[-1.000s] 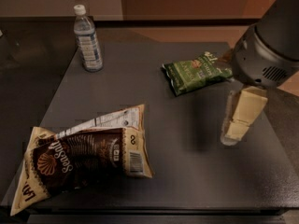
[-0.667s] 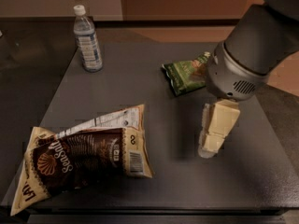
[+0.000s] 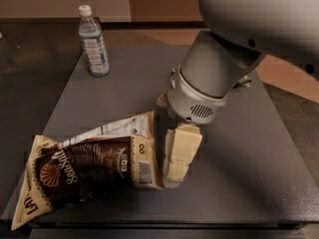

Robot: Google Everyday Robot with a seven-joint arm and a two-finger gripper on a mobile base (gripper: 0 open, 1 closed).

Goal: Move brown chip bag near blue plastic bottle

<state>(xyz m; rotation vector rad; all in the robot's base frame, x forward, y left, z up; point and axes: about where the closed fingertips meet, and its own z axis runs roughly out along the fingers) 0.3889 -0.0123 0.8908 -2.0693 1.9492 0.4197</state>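
- While the pincer (image 3: 175,169) hung low over the counter (image 3: 249,178), just beside the right-hand end of the brown chip bag (image 3: 94,171), the step in hand looked to be the approach for a grasp. The bag had not yet been carried toward its goal.
- The pincer was open, but whether it touched the bag's cream edge could not be told. Nothing was plainly in its hold.
- The bag lay flat and crinkled at the front left of the counter, with its left end near the front left corner.
- Its long axis ran roughly left to right with a tilt. The left end pointed toward the front edge, and the right end, bearing the barcode, lay farther back, next to the pincer. The orange shell logo sat toward the left end, and the "Sea Salt" lettering ran across the axis.
- The blue plastic bottle (image 3: 94,41) stood upright, white cap up, at the far left of the counter, well apart from the bag and behind it.
- The next move probably called for a firm hold on the barcode end. The bag would then travel back and leftward, stopping short of the bottle, since a long, floppy bag could trail and tip so light a bottle.
- The grey arm (image 3: 214,78) hid the middle of the counter.
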